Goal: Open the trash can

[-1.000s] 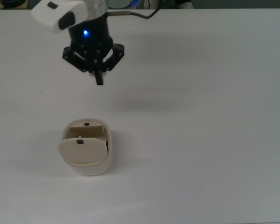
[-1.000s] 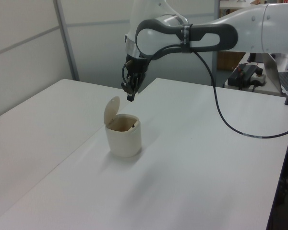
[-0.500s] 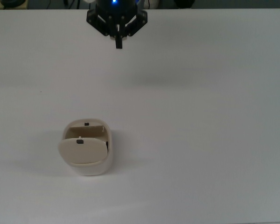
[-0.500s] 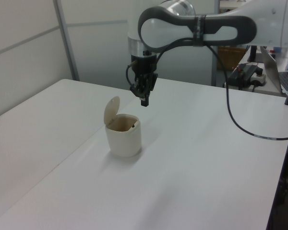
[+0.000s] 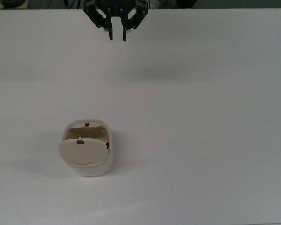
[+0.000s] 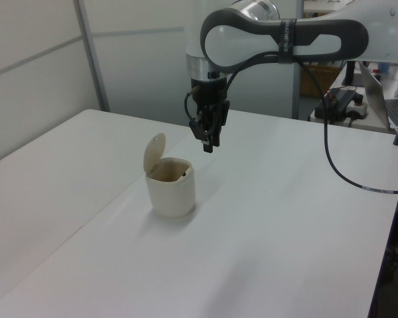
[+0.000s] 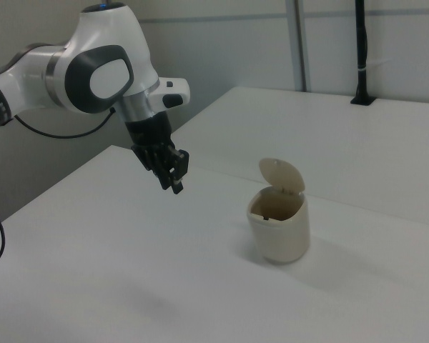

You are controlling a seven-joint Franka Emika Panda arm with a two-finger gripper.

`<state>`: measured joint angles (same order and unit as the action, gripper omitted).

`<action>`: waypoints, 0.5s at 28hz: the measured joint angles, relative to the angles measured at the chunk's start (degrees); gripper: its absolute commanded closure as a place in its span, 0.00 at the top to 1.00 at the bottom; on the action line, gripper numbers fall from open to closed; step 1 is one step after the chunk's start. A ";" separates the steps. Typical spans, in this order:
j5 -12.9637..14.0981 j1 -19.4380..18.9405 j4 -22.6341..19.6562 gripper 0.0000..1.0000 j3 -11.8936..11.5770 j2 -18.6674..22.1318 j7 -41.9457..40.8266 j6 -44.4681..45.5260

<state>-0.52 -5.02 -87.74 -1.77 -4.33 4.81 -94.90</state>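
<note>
Trash can [image 5: 86, 152]: your lid [image 5: 82, 151] stands up, bin open.
Gripper [image 5: 117, 35]: well apart from the trash can, fingers narrowly parted, empty.

A small cream-white trash can [image 5: 87, 152] with a rounded-square body stood upright on the white table [image 5: 201, 140], toward the top view's lower left. Its beige lid [image 6: 154, 153] was flipped up and stood nearly vertical, leaving the top open.
</note>
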 measured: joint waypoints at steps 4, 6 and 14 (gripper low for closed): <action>-0.02 0.36 0.00 1.00 -0.02 0.00 0.00 0.02; -0.03 0.46 0.00 1.00 -0.08 0.02 0.00 0.03; -0.07 1.32 0.05 1.00 -0.26 0.43 0.03 1.33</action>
<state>-0.59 -3.70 -87.70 -2.03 -3.91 4.84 -93.57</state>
